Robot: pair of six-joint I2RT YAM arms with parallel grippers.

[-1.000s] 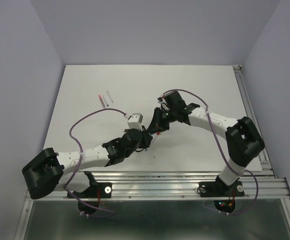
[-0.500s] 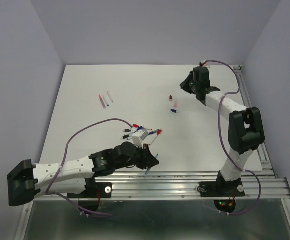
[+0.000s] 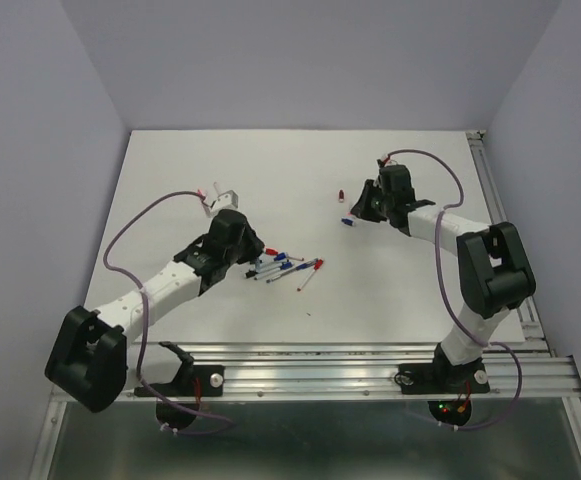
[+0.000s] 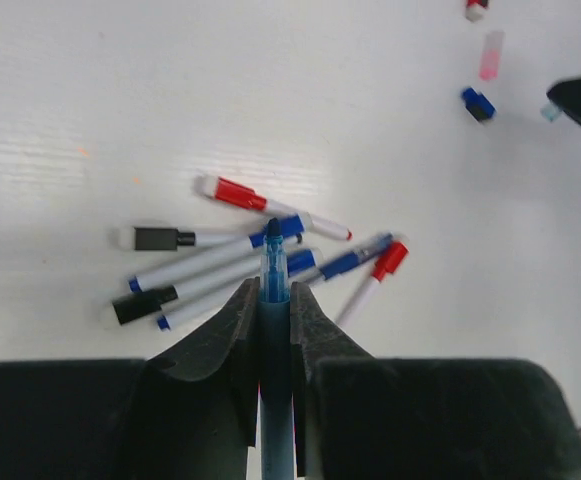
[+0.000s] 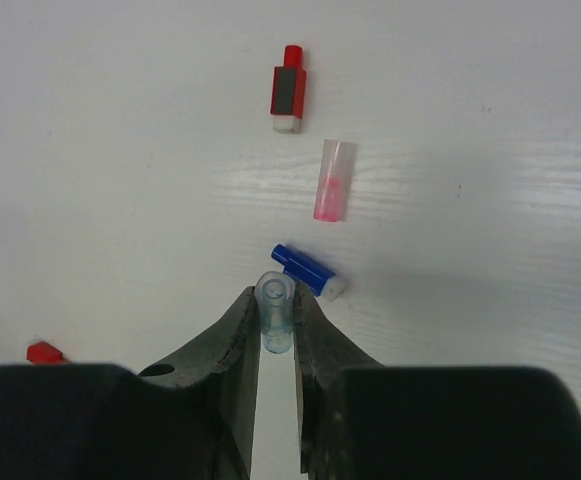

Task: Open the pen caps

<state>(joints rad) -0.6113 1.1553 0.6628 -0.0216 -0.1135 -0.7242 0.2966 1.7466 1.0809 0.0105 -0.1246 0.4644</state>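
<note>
Your left gripper (image 4: pixel 274 305) was clamped narrowly on a blue pen (image 4: pixel 274 265), the barrel running up between the fingers and its bare blue tip poking out past them. It hung over the pile of pens (image 4: pixel 240 255) lying fanned on the white table (image 4: pixel 90 80). In that pile you could see pens with red, blue and black caps on them, crossing one another.

Your right gripper (image 5: pixel 274 312) was closed on a clear cap (image 5: pixel 273 296), a short see-through tube held upright between the fingertips with its open mouth facing the camera. Just beyond those fingertips a blue cap (image 5: pixel 306 271) lay on the table, very near the held one; you could not tell whether they touched. Further out lay a pink cap (image 5: pixel 333 180), translucent and on its side, and beyond that a red cap (image 5: pixel 289 87), each apart from the others. A small red piece (image 5: pixel 44 352) sat at the left edge of the right wrist view, too cut off to identify.

From above, the loose caps lay on the right half of the table, well apart from the pile near the middle
</note>
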